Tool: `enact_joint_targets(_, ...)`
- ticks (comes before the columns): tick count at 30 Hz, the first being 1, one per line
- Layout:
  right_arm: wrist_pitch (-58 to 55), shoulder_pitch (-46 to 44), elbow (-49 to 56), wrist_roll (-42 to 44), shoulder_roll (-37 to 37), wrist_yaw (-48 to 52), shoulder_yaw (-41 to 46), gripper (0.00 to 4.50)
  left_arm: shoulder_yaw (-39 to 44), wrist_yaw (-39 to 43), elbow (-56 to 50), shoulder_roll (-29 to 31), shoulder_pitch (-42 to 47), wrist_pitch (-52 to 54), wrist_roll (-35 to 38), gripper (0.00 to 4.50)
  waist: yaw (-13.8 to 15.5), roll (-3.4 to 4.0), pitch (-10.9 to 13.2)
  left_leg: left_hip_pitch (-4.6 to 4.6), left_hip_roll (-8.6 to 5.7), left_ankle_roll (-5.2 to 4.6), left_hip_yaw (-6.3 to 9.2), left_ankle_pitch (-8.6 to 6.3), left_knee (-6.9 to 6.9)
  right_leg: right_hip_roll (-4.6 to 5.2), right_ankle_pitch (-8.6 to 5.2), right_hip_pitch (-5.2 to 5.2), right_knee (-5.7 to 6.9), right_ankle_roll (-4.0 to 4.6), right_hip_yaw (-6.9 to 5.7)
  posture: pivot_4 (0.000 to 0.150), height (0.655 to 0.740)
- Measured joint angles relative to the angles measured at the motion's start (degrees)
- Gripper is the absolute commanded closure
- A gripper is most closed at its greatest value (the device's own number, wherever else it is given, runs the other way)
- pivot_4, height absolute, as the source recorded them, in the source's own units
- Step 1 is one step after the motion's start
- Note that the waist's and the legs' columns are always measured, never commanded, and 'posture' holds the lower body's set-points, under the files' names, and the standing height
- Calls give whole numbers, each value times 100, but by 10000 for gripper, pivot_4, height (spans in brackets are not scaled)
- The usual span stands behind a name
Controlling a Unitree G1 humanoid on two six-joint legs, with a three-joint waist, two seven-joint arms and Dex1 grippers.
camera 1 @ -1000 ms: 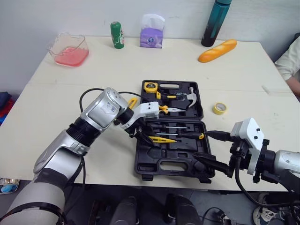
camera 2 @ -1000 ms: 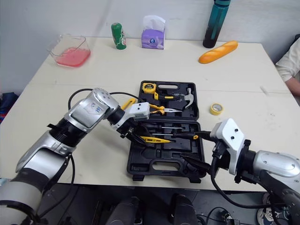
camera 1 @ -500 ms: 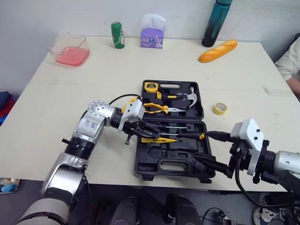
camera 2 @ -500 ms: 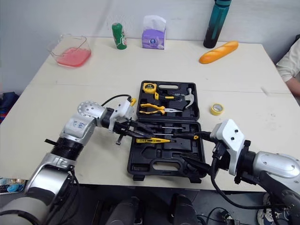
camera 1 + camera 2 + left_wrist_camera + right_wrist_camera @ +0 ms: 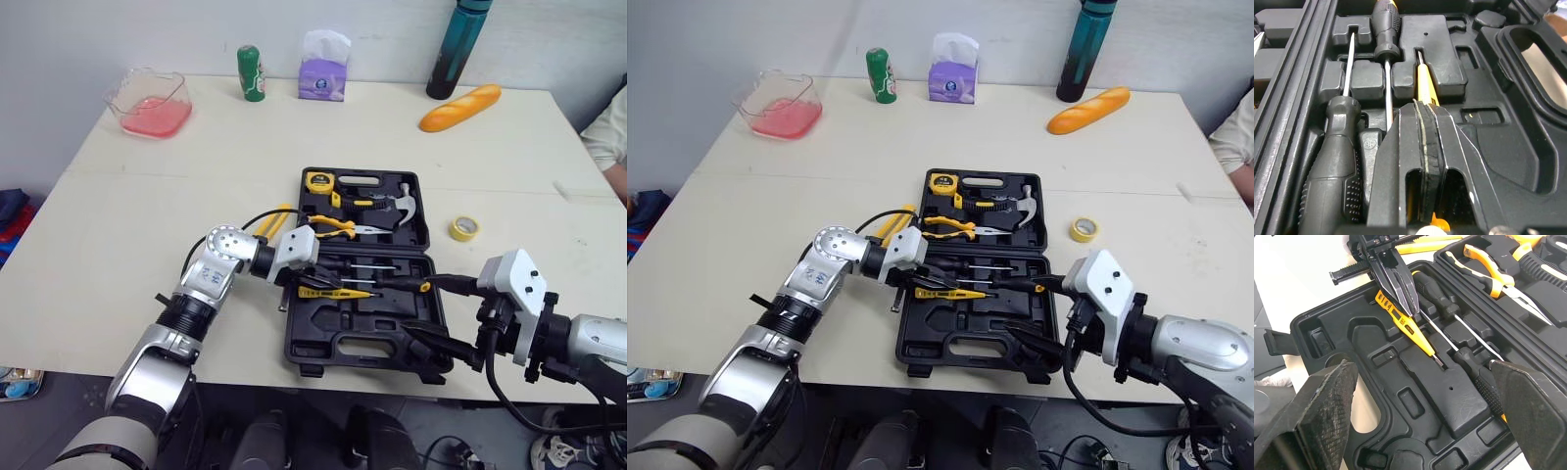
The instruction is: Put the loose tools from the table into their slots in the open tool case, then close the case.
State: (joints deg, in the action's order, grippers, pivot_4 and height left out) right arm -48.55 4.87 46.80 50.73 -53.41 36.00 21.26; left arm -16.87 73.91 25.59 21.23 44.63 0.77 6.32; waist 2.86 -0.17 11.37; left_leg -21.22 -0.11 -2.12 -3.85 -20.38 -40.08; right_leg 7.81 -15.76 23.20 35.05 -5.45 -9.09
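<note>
The black tool case lies open near the table's front edge. My left gripper is shut, its fingertips resting over the handle end of the yellow tester screwdriver, which lies in the case's lower half. Nothing shows between its pads. Two black screwdrivers lie just behind the tester. Pliers, a tape measure and a hammer sit in the upper half. My right gripper stands open at the case's front right corner, holding nothing. A yellow-handled tool lies on the table beside the case's left edge.
A yellow tape roll lies on the table right of the case. Along the far edge stand a clear container with pink contents, a green bottle, a purple tissue pack, a teal bottle and a bread loaf. A person's sleeve shows at the right.
My left gripper has gone from open to shut, and it has shifted slightly and turned, staying at about the same height. The yellow tester stays in its slot. The right arm has not moved.
</note>
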Motion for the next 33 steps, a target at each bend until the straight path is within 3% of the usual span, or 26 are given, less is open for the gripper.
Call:
enact_joint_targets(12, -12, 21, 0, 55, 2, -21, 1, 0, -346, -257, 443, -10, 161, -1393, -620, 44682, 42, 0, -14, 26, -4, -14, 34, -7, -9, 15, 6, -65, -31, -9, 3, 1500, 7400)
enact_joint_targets(17, -9, 113, -38, 44, 33, -28, 26, 0, -324, -228, 379, -14, 174, -1223, -592, 44682, 36, 0, -15, 25, -11, -19, 36, -8, -9, 22, 8, -66, -33, -13, 3, 1500, 7400)
enact_joint_targets(20, 63, 323, -259, -52, 52, 17, 205, 0, -144, -186, 186, 58, 64, -633, -346, 35696, 13, 0, -15, 19, -11, -21, 35, -8, -9, 21, 9, -63, -33, -15, 2, 1500, 7400)
enact_joint_targets(24, 255, 701, -885, -337, 32, 336, 764, 0, 701, -237, -560, 566, -402, 948, 573, 17729, -81, 0, -13, 12, -6, -19, 34, -7, -5, 15, 9, -53, -33, -15, 3, 1500, 7400)
enact_joint_targets(27, 516, 846, -1621, -683, -20, 666, 1285, 0, 1715, -746, -1385, 1098, -789, 2273, 1291, 3355, -137, 1, -13, 20, -6, -19, 34, -7, -5, 18, 9, -59, -32, -15, 7, 1500, 7400)
enact_joint_targets(28, 607, 862, -1847, -772, -44, 757, 1392, 0, 1981, -931, -1600, 1232, -955, 2508, 1415, 804, -147, 2, -13, 23, -6, -19, 33, -7, -2, 19, 9, -60, -33, -15, 9, 1500, 7400)
enact_joint_targets(33, 1176, 1076, -3364, -1481, -250, 1216, 2013, 0, 3346, -1695, -1911, 1984, -2437, 2989, 1620, 804, -161, 7, -9, 28, -3, -15, 28, -10, 11, 15, 8, -59, -44, -14, 10, 1500, 7400)
